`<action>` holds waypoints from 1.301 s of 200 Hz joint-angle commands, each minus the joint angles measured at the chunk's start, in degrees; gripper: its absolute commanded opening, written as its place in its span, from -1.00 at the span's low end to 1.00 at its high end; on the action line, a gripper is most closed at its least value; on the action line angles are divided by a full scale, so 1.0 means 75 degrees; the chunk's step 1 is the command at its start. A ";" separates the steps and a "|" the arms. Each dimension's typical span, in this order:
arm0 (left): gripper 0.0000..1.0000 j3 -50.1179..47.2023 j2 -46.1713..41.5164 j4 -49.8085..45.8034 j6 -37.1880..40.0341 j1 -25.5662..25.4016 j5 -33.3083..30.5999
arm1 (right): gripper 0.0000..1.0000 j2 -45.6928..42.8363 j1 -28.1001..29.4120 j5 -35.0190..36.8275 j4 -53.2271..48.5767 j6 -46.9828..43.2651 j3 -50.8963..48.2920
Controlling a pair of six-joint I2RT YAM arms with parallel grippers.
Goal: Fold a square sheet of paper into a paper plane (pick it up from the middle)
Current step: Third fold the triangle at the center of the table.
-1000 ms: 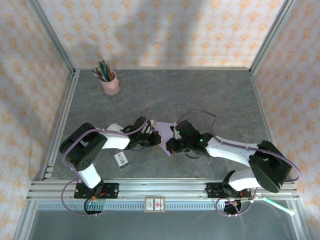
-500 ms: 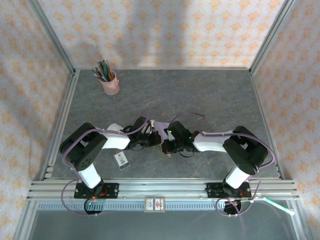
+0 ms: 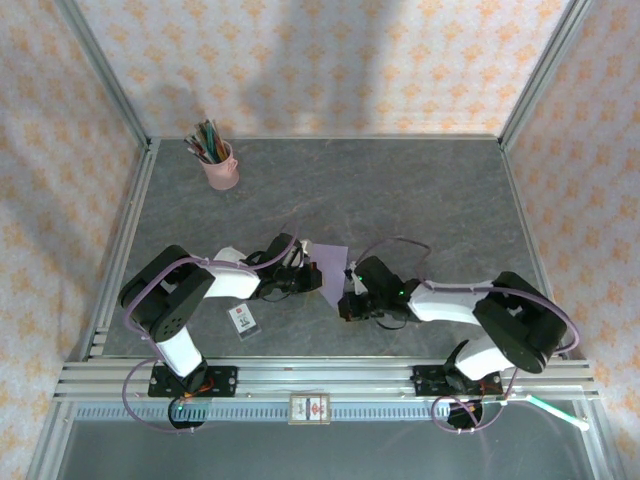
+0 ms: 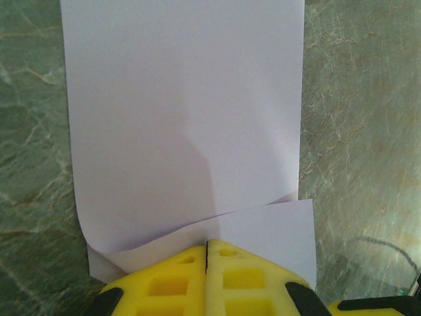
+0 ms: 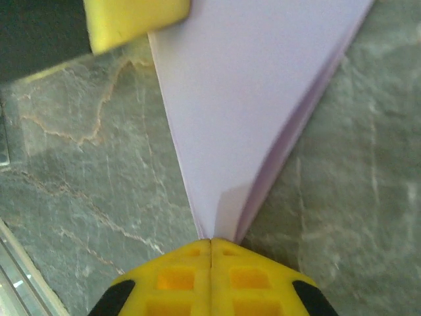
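Observation:
The square sheet of paper (image 3: 333,262), lavender and partly folded, lies on the grey table between the two arms. My left gripper (image 3: 311,279) is shut, its yellow fingertips (image 4: 230,253) resting on the sheet's near edge where one layer (image 4: 270,230) overlaps the broad flat part (image 4: 184,112). My right gripper (image 3: 348,303) is shut too. In the right wrist view its tips (image 5: 210,241) meet the narrow pointed corner of the folded paper (image 5: 250,92). Whether that corner is pinched I cannot tell. The left gripper's yellow finger (image 5: 135,23) shows at the top left.
A pink cup of pens (image 3: 220,166) stands at the back left. A small white card (image 3: 242,318) lies near the left arm. The aluminium rail (image 3: 320,377) runs along the near edge, and frame posts and patterned walls close the sides.
My right gripper has moved down and shifted slightly, leaving more of the sheet uncovered. The left gripper has stayed in place.

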 commanded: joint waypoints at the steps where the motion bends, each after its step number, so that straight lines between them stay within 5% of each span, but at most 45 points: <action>1: -0.94 -0.0274 0.0754 -0.1209 0.0279 -0.0019 -0.1027 | -1.00 -0.0234 0.0059 0.0024 -0.1355 -0.0272 -0.0061; 42: -0.94 -0.0227 0.0742 -0.1198 0.0247 -0.0018 -0.1012 | -1.00 -0.0560 -0.0317 -0.0216 -0.1385 -0.0366 0.0985; 103: -0.94 -0.0207 0.0684 -0.1219 0.0221 -0.0018 -0.0995 | -1.00 0.0603 -0.0331 -0.0567 -0.0431 -0.0156 0.1570; 260: -0.80 0.0012 -0.0833 -0.0662 -0.0892 -0.0051 0.0358 | -1.00 0.1310 -0.0481 -0.0009 -0.0362 0.0025 0.0423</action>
